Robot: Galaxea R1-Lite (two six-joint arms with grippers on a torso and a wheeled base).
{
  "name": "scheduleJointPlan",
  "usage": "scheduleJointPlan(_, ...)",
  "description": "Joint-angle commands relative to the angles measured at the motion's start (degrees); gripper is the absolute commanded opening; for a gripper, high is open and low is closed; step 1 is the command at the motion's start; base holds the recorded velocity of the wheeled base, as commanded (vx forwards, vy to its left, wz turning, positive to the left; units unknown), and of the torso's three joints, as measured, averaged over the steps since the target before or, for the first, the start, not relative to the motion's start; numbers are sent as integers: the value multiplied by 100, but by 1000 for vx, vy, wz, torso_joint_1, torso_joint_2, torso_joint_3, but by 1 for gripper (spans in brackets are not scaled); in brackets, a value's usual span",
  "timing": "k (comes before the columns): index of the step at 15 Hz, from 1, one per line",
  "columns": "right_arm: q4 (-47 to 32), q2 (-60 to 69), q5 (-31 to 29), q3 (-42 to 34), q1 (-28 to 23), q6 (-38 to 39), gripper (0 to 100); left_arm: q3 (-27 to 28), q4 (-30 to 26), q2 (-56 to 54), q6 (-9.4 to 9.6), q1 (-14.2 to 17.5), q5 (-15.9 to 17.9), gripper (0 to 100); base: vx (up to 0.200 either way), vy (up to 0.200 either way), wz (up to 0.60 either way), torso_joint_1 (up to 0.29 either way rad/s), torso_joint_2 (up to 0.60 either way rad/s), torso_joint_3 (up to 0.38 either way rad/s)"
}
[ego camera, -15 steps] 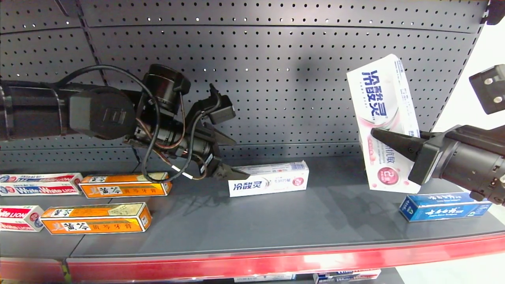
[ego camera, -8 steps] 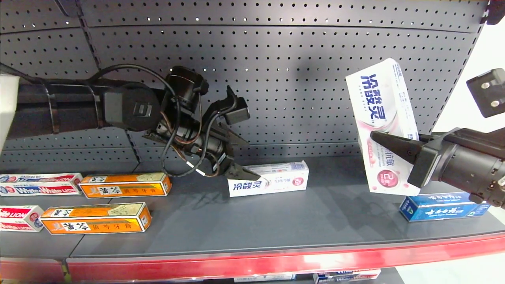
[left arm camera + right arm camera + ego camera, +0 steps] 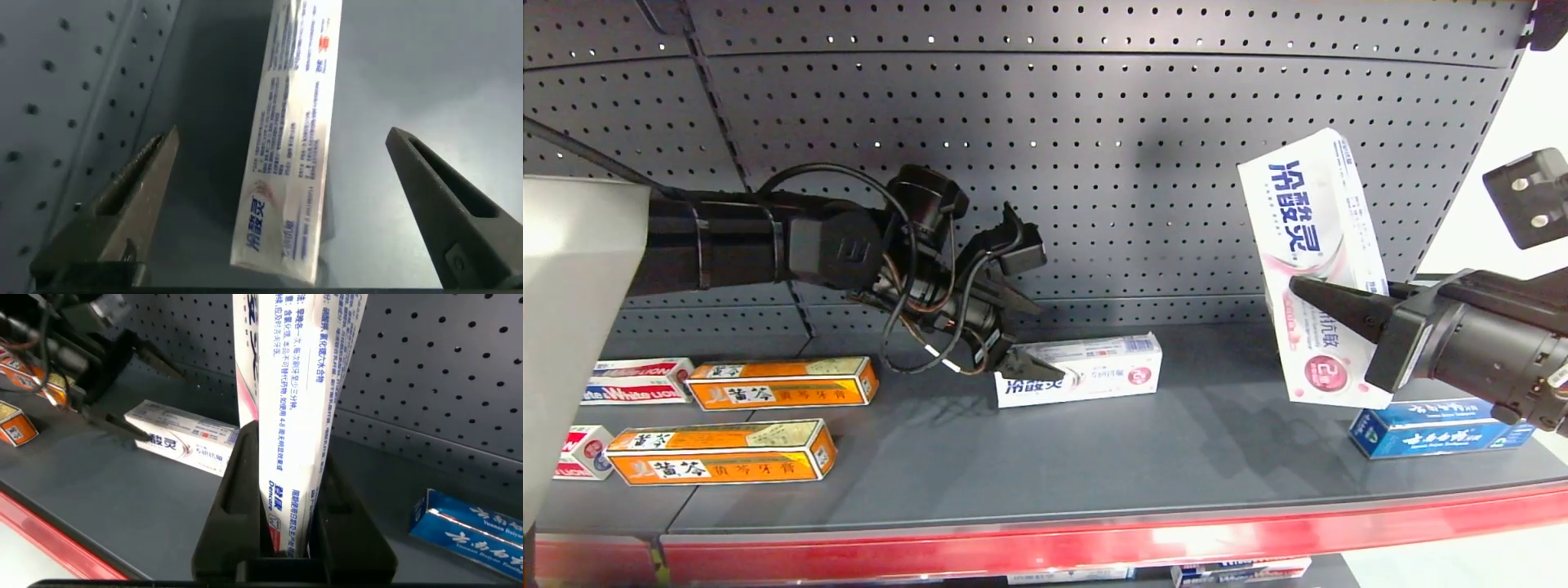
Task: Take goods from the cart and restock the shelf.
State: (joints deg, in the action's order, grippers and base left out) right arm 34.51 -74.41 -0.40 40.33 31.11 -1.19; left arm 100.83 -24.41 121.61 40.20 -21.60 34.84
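Note:
A white toothpaste box (image 3: 1094, 371) lies flat on the grey shelf (image 3: 1013, 465) near the pegboard back. My left gripper (image 3: 1045, 347) stands open with its fingers straddling the box's left end; in the left wrist view the box (image 3: 286, 180) lies between the two spread fingers of the gripper (image 3: 282, 139), with gaps on both sides. At the shelf's right end, my right gripper (image 3: 1307, 290) is shut on a larger white and pink toothpaste pack (image 3: 1319, 237), held upright above the shelf. The right wrist view shows that pack (image 3: 286, 392) clamped in the gripper (image 3: 282, 486), and the white box (image 3: 184, 437) farther off.
A blue box (image 3: 1441, 426) lies on the shelf just below the held pack. Two orange boxes (image 3: 780, 382) (image 3: 719, 451) and two white and red boxes (image 3: 637, 380) (image 3: 582, 452) lie at the left. A red strip (image 3: 1094, 539) edges the shelf front. Bare shelf lies between the white and blue boxes.
My left arm has moved right and in toward the pegboard, bringing its open fingers around the white box's left end. The right gripper has held its pack nearly still.

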Motion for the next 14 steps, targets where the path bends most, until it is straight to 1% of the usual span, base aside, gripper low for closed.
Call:
scheduleJointPlan(1,-6,-3,-4,2,0,-4,0,-2,-20,64,-13,7,-4,100,0,0,0,0,0,0)
scheduleJointPlan(5,-6,-12,-4,2,-17,-4,0,-63,-47,108,58,7,-30,100,0,0,0,0,0,0)
scheduleJointPlan(14,-6,-12,-4,-7,-96,-4,0,-178,-73,284,58,-11,-56,100,0,0,0,0,0,0)
